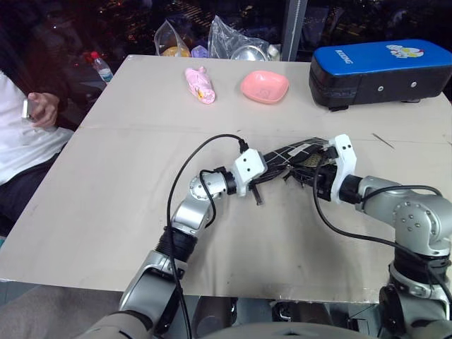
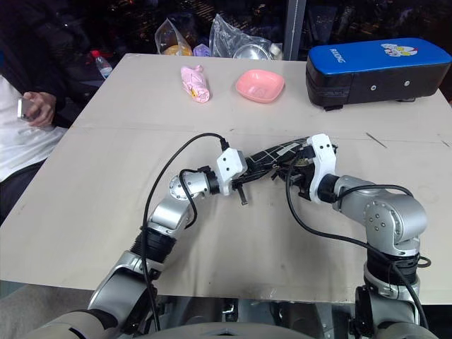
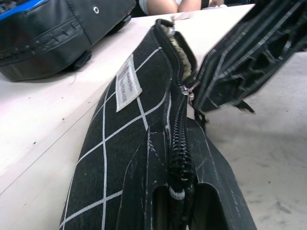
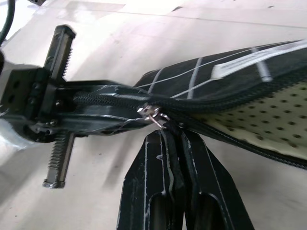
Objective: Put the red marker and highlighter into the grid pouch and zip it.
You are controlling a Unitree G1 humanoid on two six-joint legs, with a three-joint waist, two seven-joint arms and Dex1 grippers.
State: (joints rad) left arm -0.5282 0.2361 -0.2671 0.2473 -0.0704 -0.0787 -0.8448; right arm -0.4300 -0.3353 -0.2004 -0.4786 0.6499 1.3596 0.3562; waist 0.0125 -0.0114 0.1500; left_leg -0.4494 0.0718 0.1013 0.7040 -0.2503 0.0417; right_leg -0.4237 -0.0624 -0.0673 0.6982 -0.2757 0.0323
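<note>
- The grid pouch (image 1: pixel 293 157) lies near the middle of the tabletop (image 1: pixel 106 212), held between the two grippers. It is black with thin white lines.
- The left gripper (image 4: pixel 57 105) has its jaws shut on one end of the pouch. That end sits squeezed between its fingers (image 3: pixel 225 201).
- The right gripper (image 4: pixel 172 148) has its jaws shut on the black zipper pull cord (image 4: pixel 171 158), just below the small silver zipper slider (image 4: pixel 152 115).
- From the slider toward the left gripper, the zipper looks closed. On the other side of the slider the pouch gapes, and a pale lining with little dots (image 4: pixel 259 120) shows inside.
- A small white label (image 3: pixel 127 82) is sewn on the side of the pouch. It has tiny writing that I cannot read.
- I cannot tell if the red marker and the highlighter are inside the pouch.
- Past the pouch, at the far right of the tabletop, sits a big blue-and-black case (image 1: pixel 381 70). It has white writing and a small cartoon picture on top, too small to read.
- Past the pouch, in the middle, is a pink bowl (image 1: pixel 264 86), and beside it a pink wrapped thing (image 1: pixel 200 84).
- Behind those, at the far edge, are clear plastic bags (image 1: pixel 236 39).
- Far left of the pouch, off the tabletop, a person's hand (image 1: pixel 44 107) holds a small thing. A bottle with a red cap (image 1: pixel 102 67) stands near it.
</note>
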